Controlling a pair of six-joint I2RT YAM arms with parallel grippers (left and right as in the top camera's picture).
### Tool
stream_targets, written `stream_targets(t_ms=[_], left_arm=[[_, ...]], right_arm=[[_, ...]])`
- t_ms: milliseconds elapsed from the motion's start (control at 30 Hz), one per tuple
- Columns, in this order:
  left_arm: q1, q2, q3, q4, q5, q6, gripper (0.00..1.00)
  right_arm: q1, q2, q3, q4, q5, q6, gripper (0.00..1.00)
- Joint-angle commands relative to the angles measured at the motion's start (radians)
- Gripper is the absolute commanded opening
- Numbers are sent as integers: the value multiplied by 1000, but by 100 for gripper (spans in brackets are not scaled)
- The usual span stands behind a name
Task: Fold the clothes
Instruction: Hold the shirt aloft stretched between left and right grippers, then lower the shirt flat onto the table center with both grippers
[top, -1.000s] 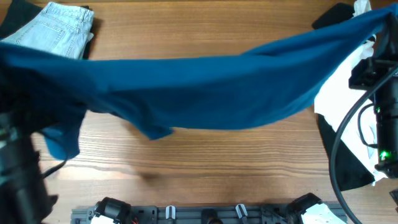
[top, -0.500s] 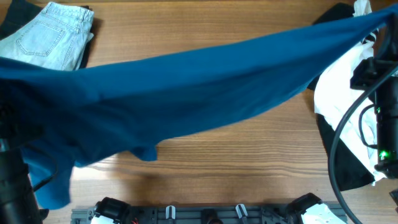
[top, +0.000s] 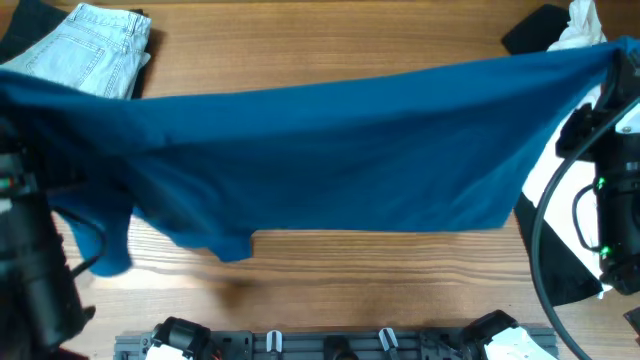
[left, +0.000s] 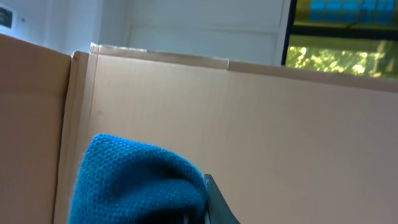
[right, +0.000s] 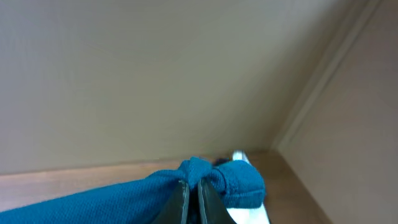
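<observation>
Deep teal-blue shirt (top: 340, 150) of soft, plain, wrinkly fabric with short sleeves: it is hanging stretched in a wide band above the brown wooden table (top: 380, 290). It is running from the left edge of the overhead view to the upper right corner. Its lower hem is sagging over the middle of the table, and one short sleeve (top: 100, 245) is drooping at the lower left.

Left gripper (left: 200, 208): the left wrist view is showing only one dark finger, the other being hidden behind a bunched knot of the shirt. The jaws are clamping on that knot and holding the shirt's left end off the table.

Right gripper (right: 193, 190): two dark fingers are pressing almost together, pinching a fold of the shirt between them. The shirt's right end is bulging over their tips.

Black left arm (top: 30, 270): it is standing at the lower left, partly under the cloth.

Black right arm (top: 620, 190): it is rising at the right edge, with a thin black cable (top: 540, 230) looping beside it.

Pale-blue denim jeans (top: 85, 45): they are lying folded at the table's far left corner, with the shirt hiding their near edge.

Crumpled white garment (top: 578, 22) and black cloth (top: 528, 30): they are lying together at the far right corner. More white and black is showing below the shirt beside the right arm.

Tan cardboard panel (left: 261, 124): it is filling the background of the left wrist view.
</observation>
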Motion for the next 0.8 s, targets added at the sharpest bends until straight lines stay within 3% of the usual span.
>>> stream_targets(t_ms=[0, 467, 767], left_arm=[[-4, 24, 16, 5, -25, 12, 4], [-4, 58, 16, -129, -26, 11, 4], [-3, 159, 15, -229, -69, -102, 4]], right_arm=[[-4, -6, 19, -87, 47, 139, 4], [-4, -3, 19, -295, -61, 368, 4], [-4, 42, 18, -372, -81, 435, 4]])
